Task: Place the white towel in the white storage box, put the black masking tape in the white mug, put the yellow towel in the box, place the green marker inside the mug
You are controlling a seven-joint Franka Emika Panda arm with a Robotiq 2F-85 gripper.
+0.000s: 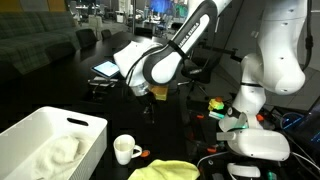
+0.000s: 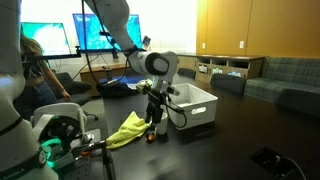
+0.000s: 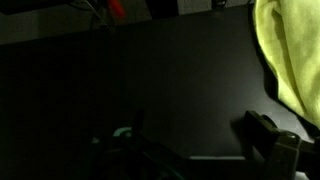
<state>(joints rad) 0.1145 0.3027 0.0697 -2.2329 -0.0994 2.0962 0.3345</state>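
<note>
Fingers [image 3: 268, 135] spread wide, nothing between them, hanging over the dark worktop [image 1: 90, 105] just beyond the mug. Soft off-white wrinkled towel [image 1: 62, 150] lies inside the large white plastic storage box [image 1: 95, 140], so the first step reads as done. Soft yellow-green towel [image 1: 172, 170] lies on the worktop right of the small white ceramic mug [image 1: 125, 150], outside the box: not done. Black masking tape not made out, and the mug's inside is partly visible. A teal glint near the bottom of the wrist view may be the green marker; cannot tell. Judged: one step of four surely finished.
</note>
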